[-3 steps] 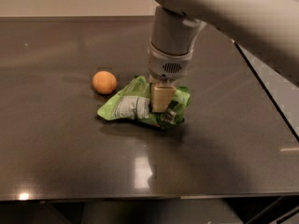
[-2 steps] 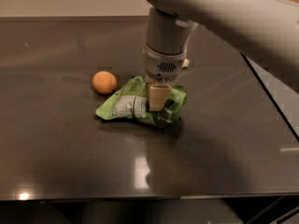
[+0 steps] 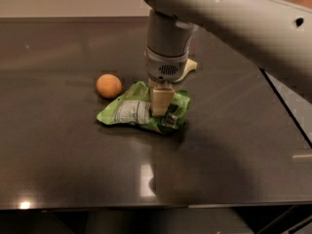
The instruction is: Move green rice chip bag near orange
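Note:
The green rice chip bag (image 3: 131,112), a crinkly lime-green pouch with a white label, lies on the dark table. The orange (image 3: 108,86) sits just left of and behind it, a small gap from the bag's upper left edge. My gripper (image 3: 164,115) comes straight down from the grey arm and is opening at the right part of the bag. One beige finger (image 3: 160,100) shows in front. The bag's right end is partly hidden under the gripper.
A pale yellow banana (image 3: 190,66) peeks out behind the wrist, right of the arm. The dark glossy table (image 3: 73,155) ends at a front edge near the bottom and a right edge at the far right.
The gripper and the bag have shifted left together, and the bag's left end now lies closer to the orange. The orange has not moved.

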`<state>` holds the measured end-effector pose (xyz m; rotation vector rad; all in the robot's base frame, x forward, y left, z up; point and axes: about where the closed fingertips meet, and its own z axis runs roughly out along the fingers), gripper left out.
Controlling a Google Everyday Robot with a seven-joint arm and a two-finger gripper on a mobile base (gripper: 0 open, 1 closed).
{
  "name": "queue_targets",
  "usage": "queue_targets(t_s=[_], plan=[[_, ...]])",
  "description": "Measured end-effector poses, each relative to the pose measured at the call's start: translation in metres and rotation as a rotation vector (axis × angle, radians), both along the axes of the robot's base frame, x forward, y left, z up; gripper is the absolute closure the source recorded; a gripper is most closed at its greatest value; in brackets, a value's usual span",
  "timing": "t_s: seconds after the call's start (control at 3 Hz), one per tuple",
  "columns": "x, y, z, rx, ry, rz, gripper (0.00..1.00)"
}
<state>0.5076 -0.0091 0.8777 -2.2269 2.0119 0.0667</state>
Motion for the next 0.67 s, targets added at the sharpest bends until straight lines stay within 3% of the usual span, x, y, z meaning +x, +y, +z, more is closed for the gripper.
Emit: queue_targets(t_s=[0.33, 0.67], plan=[[0.0009, 0.0014, -0.0001, 0.004, -0.005, 0.001, 0.00], [0.0009, 0.0014, -0.0001, 0.004, -0.005, 0.001, 0.00]])
